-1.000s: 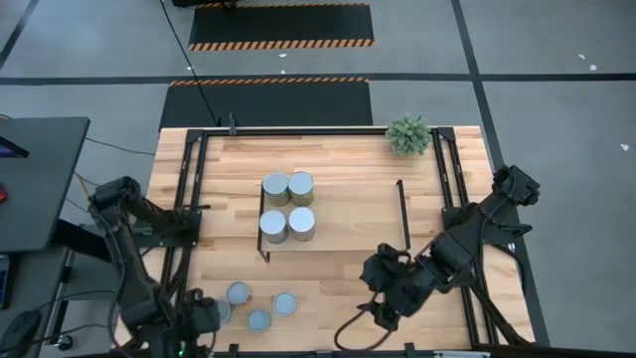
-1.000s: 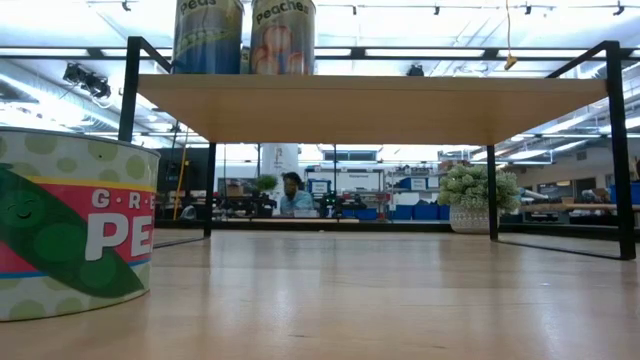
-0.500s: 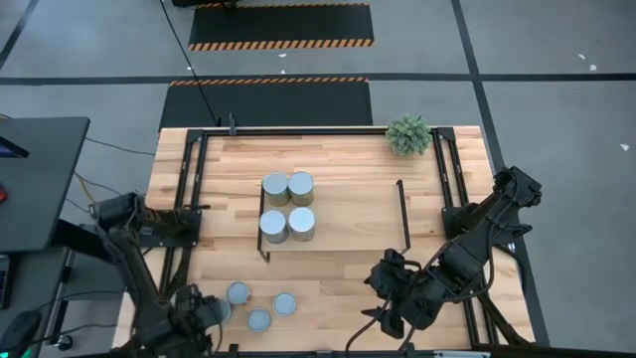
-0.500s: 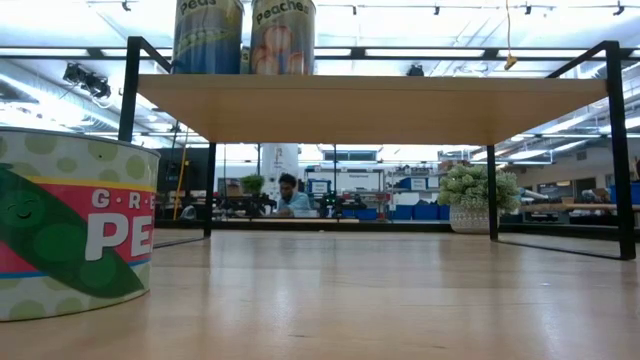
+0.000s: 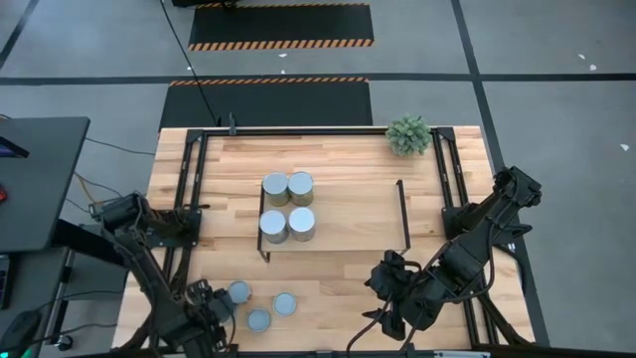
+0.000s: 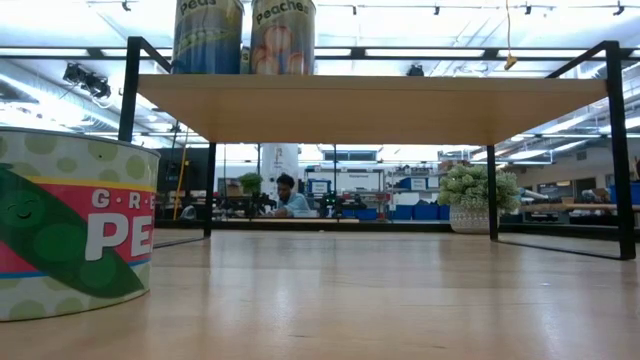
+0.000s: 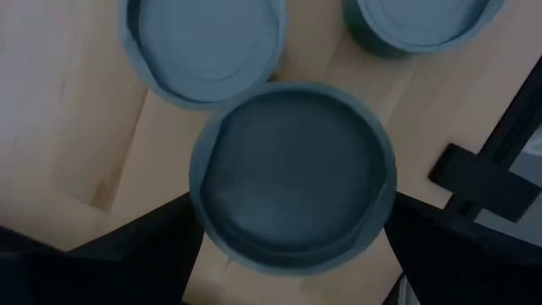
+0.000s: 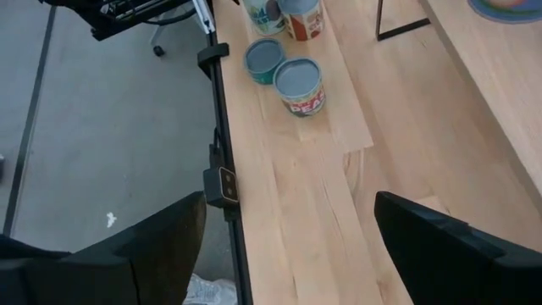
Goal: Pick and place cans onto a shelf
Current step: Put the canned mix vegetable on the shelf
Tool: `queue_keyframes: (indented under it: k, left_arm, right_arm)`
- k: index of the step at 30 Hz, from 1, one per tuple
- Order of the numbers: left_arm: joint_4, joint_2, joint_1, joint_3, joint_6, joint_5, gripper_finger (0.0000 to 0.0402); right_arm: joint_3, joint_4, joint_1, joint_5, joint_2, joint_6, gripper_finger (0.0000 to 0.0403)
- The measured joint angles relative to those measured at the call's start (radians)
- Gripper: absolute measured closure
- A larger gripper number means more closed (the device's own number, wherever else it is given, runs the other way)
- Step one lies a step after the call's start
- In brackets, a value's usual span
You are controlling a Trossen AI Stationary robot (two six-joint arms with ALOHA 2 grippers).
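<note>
Four wider cans with bright tops (image 5: pixel 288 205) stand on the shelf's light-wood board (image 5: pixel 348 214); two of them show on it in the low view (image 6: pixel 245 35). Four small blue-grey-topped cans (image 5: pixel 260 304) stand on the table near its front left. My left gripper (image 5: pixel 212 305) is open and points down over the leftmost of them. In its wrist view its fingers stand on either side of a small can (image 7: pixel 292 174), with two more cans beyond (image 7: pixel 203 42). My right gripper (image 5: pixel 396 298) is open and empty near the table's front, right of centre. My left gripper comes from above, pointing down, with one finger (image 7: pixel 148 254) on each side of the small can's round wall (image 7: pixel 203 229). The can stands upright on the table. I cannot tell whether the fingers touch it.
A small green potted plant (image 5: pixel 408 134) stands at the far right of the table. Black metal rails (image 5: pixel 452 189) run along the table's left and right sides. A large pea-labelled can (image 6: pixel 70 230) fills the low view's left. Bare wood lies between the small cans and my right gripper.
My left gripper has gone a little toward the table's right, toward the small cans. My right gripper has barely moved. The cans have stayed where they were.
</note>
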Motion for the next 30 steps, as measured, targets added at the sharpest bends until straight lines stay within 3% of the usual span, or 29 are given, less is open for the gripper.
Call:
queue_keyframes:
  k: [11, 21, 30]
  left_arm:
    - [0.032, 0.015, 0.022, 0.000, 0.079, -0.046, 0.0051]
    - [0.030, 0.010, 0.034, 0.004, 0.078, -0.038, 0.0112]
    - [0.005, -0.073, 0.095, 0.131, 0.123, -0.038, 0.0107]
  right_arm:
    - [0.000, 0.000, 0.000, 0.000, 0.000, -0.006, 0.0054]
    - [0.000, -0.002, 0.003, -0.001, -0.003, -0.007, 0.0054]
    - [-0.001, 0.009, -0.003, 0.008, -0.023, -0.074, 0.0054]
